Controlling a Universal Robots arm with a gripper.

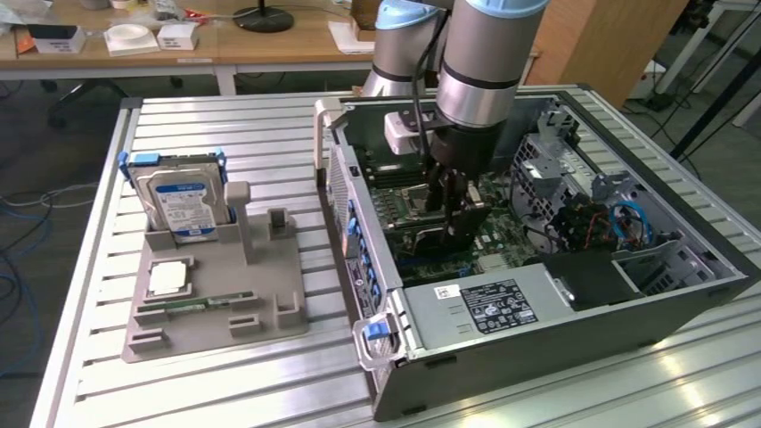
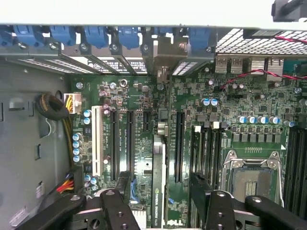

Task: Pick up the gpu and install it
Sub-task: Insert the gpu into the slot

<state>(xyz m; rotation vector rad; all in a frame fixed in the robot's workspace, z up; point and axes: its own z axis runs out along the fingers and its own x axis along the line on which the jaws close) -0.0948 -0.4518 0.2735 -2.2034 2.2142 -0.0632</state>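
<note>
Ribbed matt metal table; grey matt plastic holder; perforated metal case; green glossy motherboard.

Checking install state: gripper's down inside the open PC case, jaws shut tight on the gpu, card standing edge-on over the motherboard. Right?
Not quite. The gripper is open, its fingers standing either side of the gpu, as the wrist view shows. It is down inside the PC case, card edge-on over the motherboard.

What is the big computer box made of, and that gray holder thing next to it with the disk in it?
The computer case looks like painted sheet metal: thin dark gray walls with punched vent holes. The gray holder looks like matte plastic, perhaps printed: dull, one even color, chunky molded slots. The disk drive standing in it looks like shiny bare metal with a paper label.
</note>
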